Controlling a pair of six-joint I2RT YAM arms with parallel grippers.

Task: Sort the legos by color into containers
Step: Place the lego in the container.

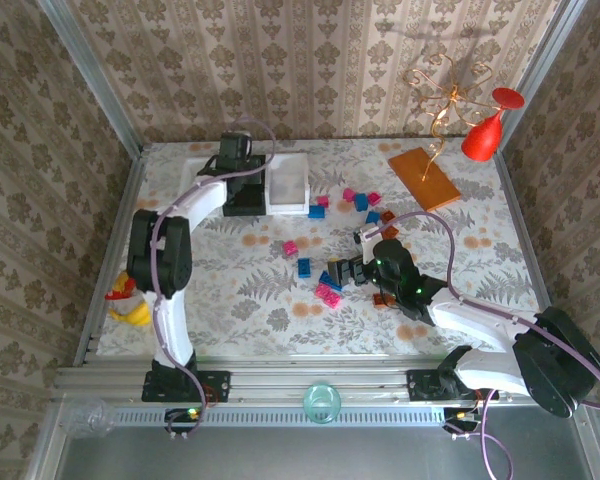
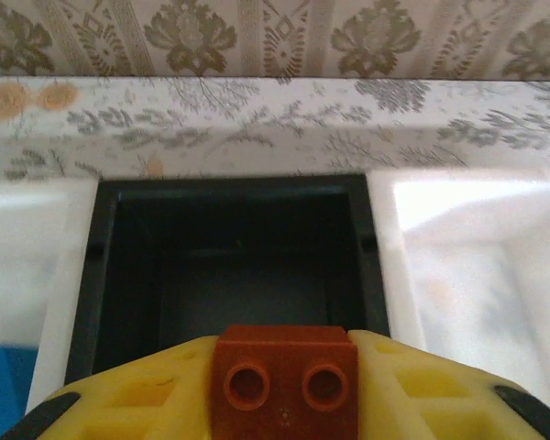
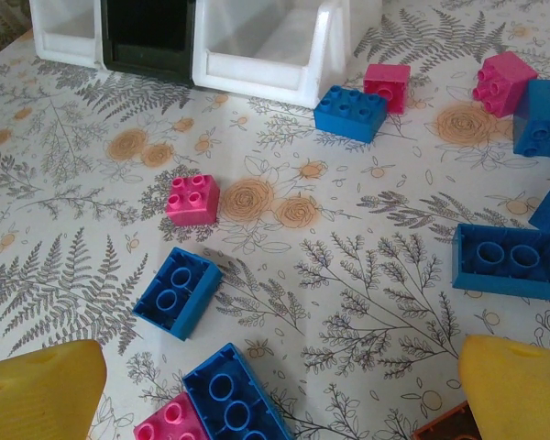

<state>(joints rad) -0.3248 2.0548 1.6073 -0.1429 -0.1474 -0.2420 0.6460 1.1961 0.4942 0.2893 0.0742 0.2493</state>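
Top view: soft, even light was cast over the scene. The back wall was evenly lit, and the right white container was clearly shown.

Left wrist view: the white containers were blown out by glare and the black container was left in deep shade. The orange-brown lego and the left gripper's fingers were rendered soft.

Right wrist view: the tabletop was evenly lit, short soft shadows were cast beside the legos, and the right gripper's fingers were blurred.
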